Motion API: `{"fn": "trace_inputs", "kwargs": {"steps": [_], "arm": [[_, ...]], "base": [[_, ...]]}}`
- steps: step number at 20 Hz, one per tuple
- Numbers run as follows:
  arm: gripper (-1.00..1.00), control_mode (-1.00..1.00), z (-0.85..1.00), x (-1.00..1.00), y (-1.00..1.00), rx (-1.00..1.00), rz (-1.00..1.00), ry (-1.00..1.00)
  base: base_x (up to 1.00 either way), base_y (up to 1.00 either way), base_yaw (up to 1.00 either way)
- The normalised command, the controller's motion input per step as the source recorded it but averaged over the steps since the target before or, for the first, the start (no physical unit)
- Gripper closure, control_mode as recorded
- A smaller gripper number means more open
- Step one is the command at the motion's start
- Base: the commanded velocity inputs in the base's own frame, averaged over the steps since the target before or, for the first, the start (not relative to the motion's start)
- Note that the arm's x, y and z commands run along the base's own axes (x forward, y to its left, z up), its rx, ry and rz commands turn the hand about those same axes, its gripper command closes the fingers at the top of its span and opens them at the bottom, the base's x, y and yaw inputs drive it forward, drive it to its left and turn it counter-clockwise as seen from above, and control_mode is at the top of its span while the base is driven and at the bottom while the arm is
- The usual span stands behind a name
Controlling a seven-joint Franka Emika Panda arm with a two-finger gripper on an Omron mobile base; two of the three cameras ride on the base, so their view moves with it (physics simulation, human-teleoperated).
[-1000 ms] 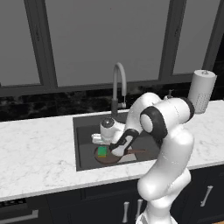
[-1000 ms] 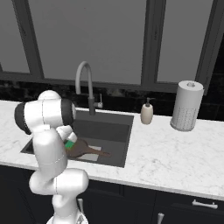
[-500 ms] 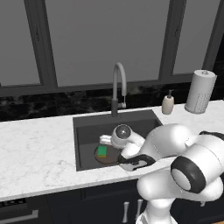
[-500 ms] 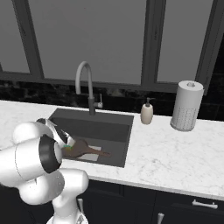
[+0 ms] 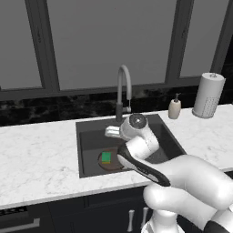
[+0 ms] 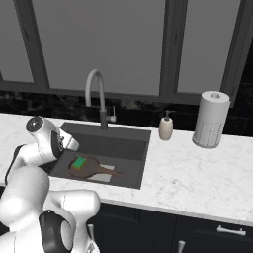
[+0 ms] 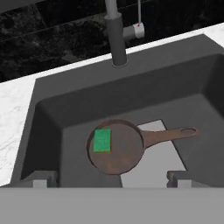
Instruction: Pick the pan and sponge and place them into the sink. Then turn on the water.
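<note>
- The round, shallow, reddish-brown pan (image 7: 116,148) is seen lying flat on the bottom of the sink (image 7: 65,109), its long thin handle stretched over a light grey square patch.
- The small square green sponge (image 7: 102,140) is seen resting inside the pan, near its rim.
- The sink — a dark grey rectangular basin — is set in white veined marble (image 5: 41,159).
- The gripper (image 7: 109,180) is held above the basin, its jaws spread wide apart, with nothing between them.
- A tall grey curved faucet (image 6: 96,96) stands behind the basin.
</note>
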Motion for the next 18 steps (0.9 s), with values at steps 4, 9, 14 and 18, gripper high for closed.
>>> {"fn": "trace_inputs", "kwargs": {"steps": [4,9,14,18], "arm": [[-1.00,-1.00,1.00,-0.43,-0.20,0.00,0.09,-0.01],[-1.00,-1.00,0.88,-0.39,-0.54,-0.01,0.22,-0.20],[-1.00,-1.00,0.68,-0.06,-0.65,0.00,0.26,-0.36],[-1.00,-1.00,0.11,-0.21,-0.73,-0.02,0.22,-0.61]], "base": [[0.00,0.00,0.00],[0.00,0.00,0.00],[0.00,0.00,0.00],[0.00,0.00,0.00]]}}
